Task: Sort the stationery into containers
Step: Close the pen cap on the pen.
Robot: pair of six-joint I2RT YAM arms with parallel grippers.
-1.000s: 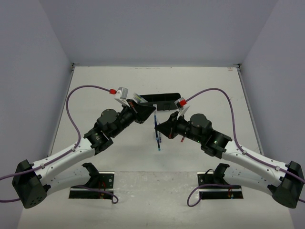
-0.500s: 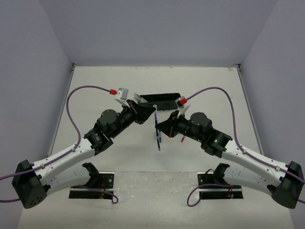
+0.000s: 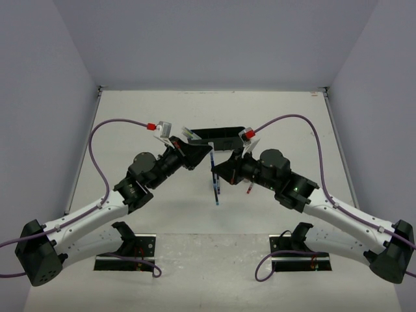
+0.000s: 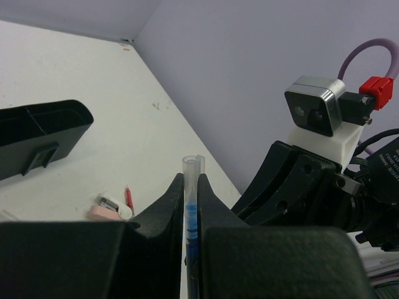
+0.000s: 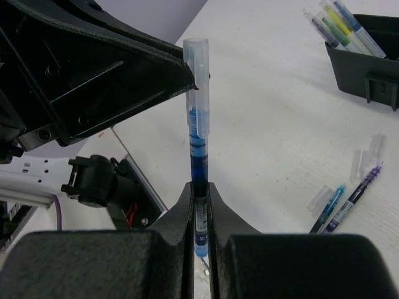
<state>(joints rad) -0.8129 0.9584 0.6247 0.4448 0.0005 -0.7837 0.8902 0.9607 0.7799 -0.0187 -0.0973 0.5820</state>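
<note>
Clamping the blue pen (image 5: 197,124) by its barrel with the right gripper (image 5: 199,190), pinching its clear cap (image 5: 196,53) with the left gripper (image 4: 191,187). Holding it in the air near the black tray (image 3: 224,134), above loose pens (image 5: 341,200) on the table (image 3: 130,117).

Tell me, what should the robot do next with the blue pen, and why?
Probably open the left gripper: it pinches only the clear cap of the blue pen, while the right gripper grips the barrel and could carry it to the black tray.

A clear-capped blue pen (image 5: 198,146) is pictured near the black tray (image 5: 365,70), in which yellow-green pens (image 5: 338,20) are seen.
</note>
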